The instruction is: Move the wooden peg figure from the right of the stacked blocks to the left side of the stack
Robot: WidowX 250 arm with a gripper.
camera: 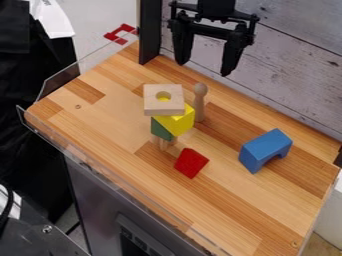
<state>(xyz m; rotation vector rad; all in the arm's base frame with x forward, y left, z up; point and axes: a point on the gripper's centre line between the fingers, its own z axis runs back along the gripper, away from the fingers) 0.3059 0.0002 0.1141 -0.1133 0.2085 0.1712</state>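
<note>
The jaws of my gripper (204, 69) are released, spread wide with nothing between them, and well apart from every block. The arm (216, 7) comes in from the top of my view, and the gripper hangs with its tips pointing down, in front of the pale plank wall (294, 55) behind the worktop's (100, 120) back edge.

Nearest the gripper I have a round-headed wooden peg (200, 104), upright near the back edge. Just beside it, towards the left end, rises a stack: a square wooden block with a round hole (174, 108) on top, a yellow block (184, 124) under that, then a green block (160, 130), with pale wooden pieces (163, 145) at the bottom. I can't tell whether peg and stack touch.

A red block (192, 163) lies on the near side of the stack, and a blue arch (264, 150) sits towards the right end, its opening downward. A black post (150, 32) stands at the back left corner, and a clear guard (60, 82) lines the left edge.
</note>
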